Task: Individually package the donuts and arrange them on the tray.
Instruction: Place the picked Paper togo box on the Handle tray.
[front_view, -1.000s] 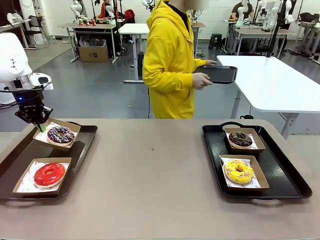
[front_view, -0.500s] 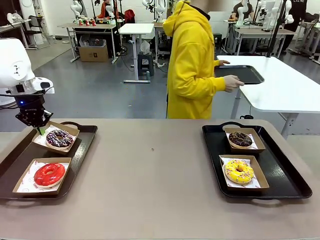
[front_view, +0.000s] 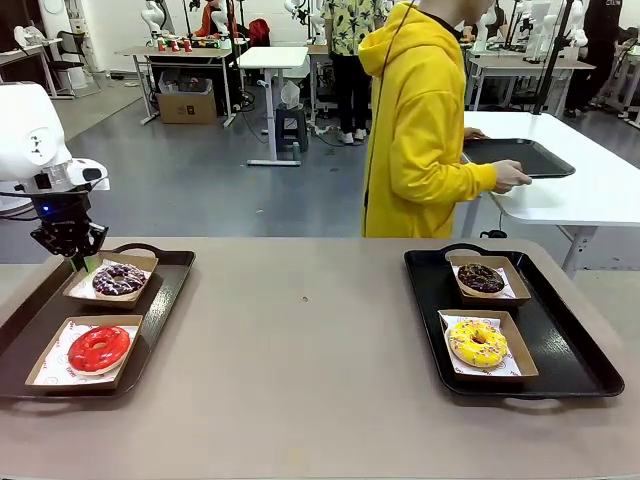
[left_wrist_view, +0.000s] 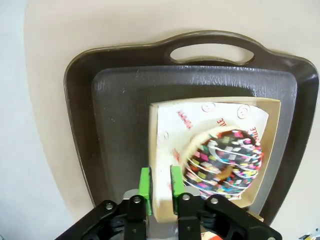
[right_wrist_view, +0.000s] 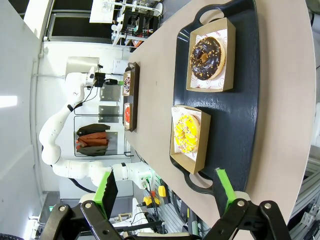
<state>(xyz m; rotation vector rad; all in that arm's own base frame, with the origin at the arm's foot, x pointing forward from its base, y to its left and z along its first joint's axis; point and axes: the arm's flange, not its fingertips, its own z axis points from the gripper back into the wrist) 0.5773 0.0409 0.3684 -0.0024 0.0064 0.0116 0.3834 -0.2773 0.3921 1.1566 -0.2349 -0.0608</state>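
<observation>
1. Left wrist view gave you the clearest look: the left gripper (left_wrist_view: 161, 182) had its green pads either side of the near wall of the box (left_wrist_view: 215, 155) holding the purple-brown donut (left_wrist_view: 224, 165). The jaws stood narrowly apart, and you could not tell whether the pads were pressing on the cardboard.
2. From the front, that gripper (front_view: 84, 262) was mostly hidden behind its own black body, with only a green tip visible at the box's far-left corner on the left tray (front_view: 160, 285).
3. The red donut (front_view: 98, 347) sat boxed on the same tray, nearer you.
4. On the right tray (front_view: 570, 350) the chocolate donut (front_view: 481, 278) and yellow donut (front_view: 477, 343) lay in their boxes, chocolate farther away.
5. The right gripper (right_wrist_view: 165, 187) was spread wide, holding nothing, well above that tray.
6. Compared with a second earlier, the purple-brown donut's box lay flatter and slightly farther left, and the person (front_view: 425, 130) had moved right, carrying a dark tray (front_view: 520, 157) over the white table (front_view: 590, 190).
</observation>
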